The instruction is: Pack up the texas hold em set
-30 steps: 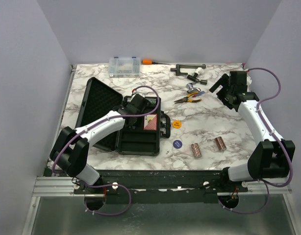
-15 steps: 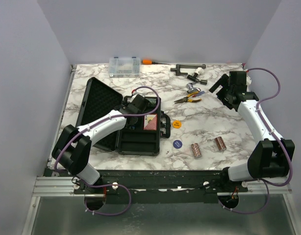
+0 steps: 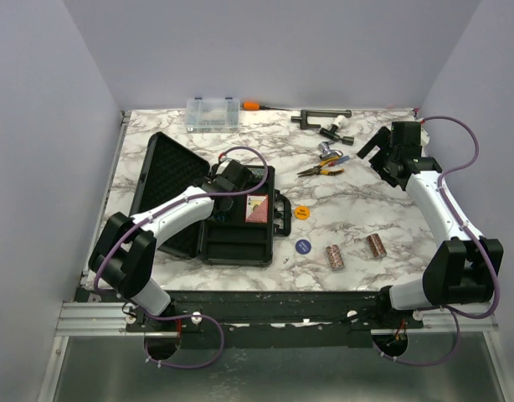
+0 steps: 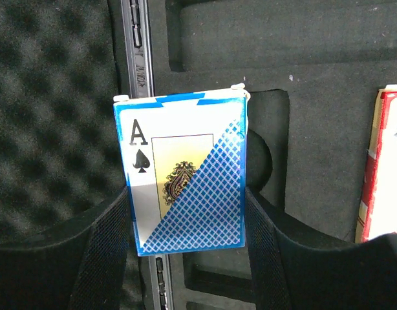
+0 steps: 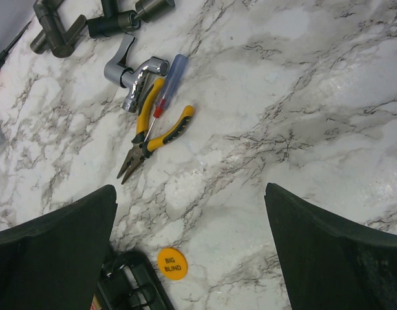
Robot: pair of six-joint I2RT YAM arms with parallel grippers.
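The black foam-lined case [image 3: 169,180] lies open at left centre. My left gripper [image 3: 226,186] is over its tray, shut on the blue card deck [image 4: 182,173], which hangs above the hinge [image 4: 139,45] and a foam slot. The red deck [image 3: 256,208] lies in the tray and also shows in the left wrist view [image 4: 383,168]. The orange disc [image 3: 301,212], marked BIG BLIND [image 5: 172,263], the blue disc [image 3: 302,246] and two brownish chip rolls [image 3: 334,256] [image 3: 375,244] lie on the marble. My right gripper [image 3: 370,151] is open and empty, raised at the back right.
Yellow-handled pliers [image 5: 150,142], a screwdriver [image 5: 167,84] and a chrome fitting [image 5: 130,74] lie behind the orange disc. A dark metal tool [image 3: 322,118], a clear organiser box [image 3: 213,114] and an orange-handled screwdriver [image 3: 253,105] stand along the back edge.
My left gripper has shifted slightly back and left over the case with the blue deck in it. The right arm has not moved.
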